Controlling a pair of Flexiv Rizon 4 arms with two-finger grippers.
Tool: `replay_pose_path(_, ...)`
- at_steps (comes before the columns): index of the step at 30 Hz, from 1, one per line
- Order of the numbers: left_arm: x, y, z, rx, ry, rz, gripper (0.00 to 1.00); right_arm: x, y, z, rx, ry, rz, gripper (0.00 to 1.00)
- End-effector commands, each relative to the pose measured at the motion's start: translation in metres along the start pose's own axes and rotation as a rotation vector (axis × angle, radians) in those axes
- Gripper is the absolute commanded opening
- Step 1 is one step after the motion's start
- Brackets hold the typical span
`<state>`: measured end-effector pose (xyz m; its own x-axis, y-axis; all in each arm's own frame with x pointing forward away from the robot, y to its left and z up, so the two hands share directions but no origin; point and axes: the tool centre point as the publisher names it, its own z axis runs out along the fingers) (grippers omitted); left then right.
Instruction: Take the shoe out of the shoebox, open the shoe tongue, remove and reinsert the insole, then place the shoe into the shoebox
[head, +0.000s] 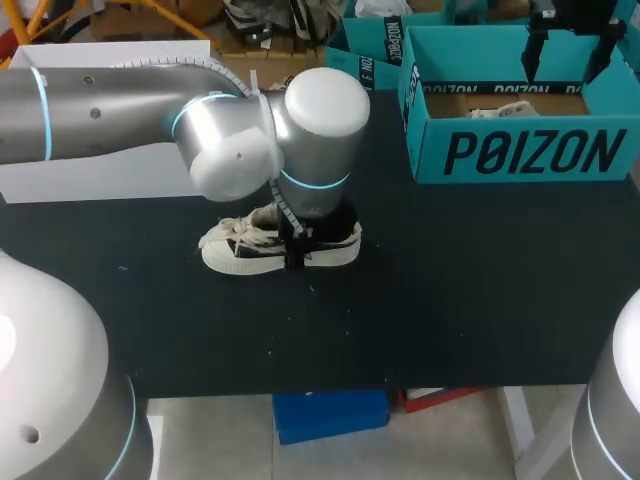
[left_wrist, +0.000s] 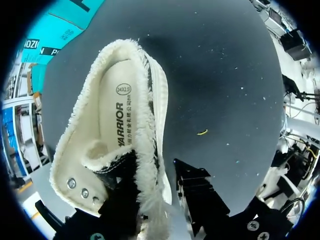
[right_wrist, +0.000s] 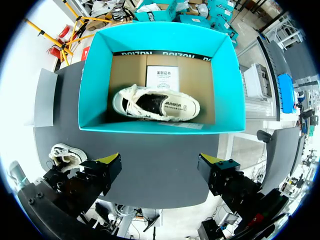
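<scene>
Left gripper (left_wrist: 155, 197) is letting go of the side wall of the shoe (left_wrist: 120, 115) at the middle of the desk (head: 450, 300). Right gripper (right_wrist: 160, 162), spread wide, hangs above the shoebox (right_wrist: 90, 75) at the far right corner.

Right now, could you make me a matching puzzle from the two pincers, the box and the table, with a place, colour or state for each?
Things:
1. left pincer
2. right pincer
3. shoebox
4. table

Descriptions:
A. teal, holds a second shoe
B. black
C. open, above the shoebox
D. down at the loose shoe on the table

Pairs: 1-D, 2-C, 3-A, 4-B.
</scene>
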<state>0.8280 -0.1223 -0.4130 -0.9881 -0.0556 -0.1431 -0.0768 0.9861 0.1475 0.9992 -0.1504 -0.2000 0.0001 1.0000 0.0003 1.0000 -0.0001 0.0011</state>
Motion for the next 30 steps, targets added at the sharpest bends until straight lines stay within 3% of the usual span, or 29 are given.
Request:
replay_pose_path(1,-0.002,0.009,-0.030,0.007,0.019,0.027,1.00,0.000,0.001,0.000,0.001,0.000,0.000,1.00)
replay_pose_path(7,-0.001,0.020,-0.078,0.056,0.034,0.049,1.00,0.000,0.001,0.000,0.001,0.000,0.000,1.00)
replay_pose_path(14,-0.004,0.037,-0.111,0.147,0.044,0.021,1.00,0.000,0.001,0.000,0.001,0.000,0.000,1.00)
replay_pose_path(18,-0.006,0.045,-0.118,0.215,0.067,0.040,1.00,0.000,0.001,0.000,0.001,0.000,0.000,1.00)
replay_pose_path(23,-0.007,0.058,-0.120,0.370,0.149,0.088,1.00,0.000,0.001,0.000,0.001,0.000,0.000,1.00)
replay_pose_path(30,-0.005,0.081,-0.119,0.494,0.140,0.074,1.00,0.000,0.001,0.000,0.001,0.000,0.000,1.00)
